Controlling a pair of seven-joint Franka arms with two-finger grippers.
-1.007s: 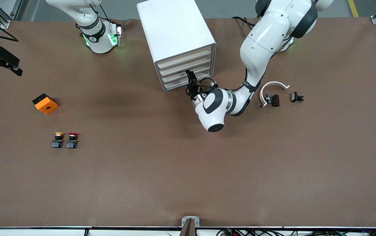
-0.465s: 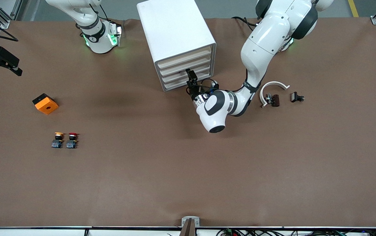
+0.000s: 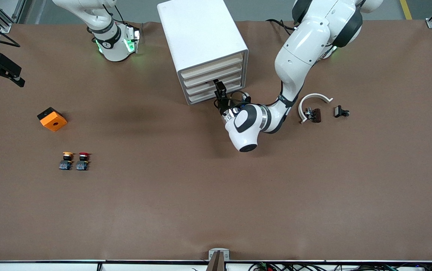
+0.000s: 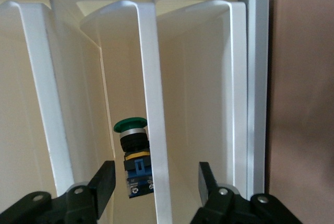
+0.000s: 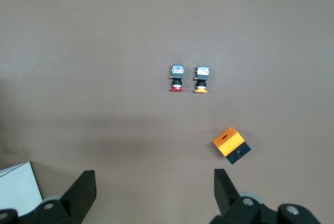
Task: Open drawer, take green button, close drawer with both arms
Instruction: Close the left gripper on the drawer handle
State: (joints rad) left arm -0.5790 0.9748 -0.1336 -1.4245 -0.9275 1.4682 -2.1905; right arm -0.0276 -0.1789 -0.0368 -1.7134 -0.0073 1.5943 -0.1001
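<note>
**A:** Start at the right arm's end of the tabletop. What is there?

**B:** An orange block with a round hole in its top face. Nearer the front camera stand two buttons side by side, a yellow button and a red button. The right arm waits high over that area. The right end effector is released, its fingers spread wide with nothing between them.

**A:** Can you read anything on those parts?

**B:** No. The print on the button bases is too small to read, and so is the mark on the right arm's base ring.

**A:** And in the middle?

**B:** The white cabinet, with four cream drawer fronts, all looking pushed in. The left end effector is at the front of it, at what looks like the third drawer down. Its fingers stand apart on either side of that front's raised edge, with a gap showing on each side. They are released, not clamped.

**A:** Where is the green button?

**B:** Inside the cabinet, lying in a drawer, seen just past that raised edge. I cannot read its base label.

**A:** And toward the left arm's end?

**B:** A white arc with a dark part just beside it. A small black part lies near them.
</note>
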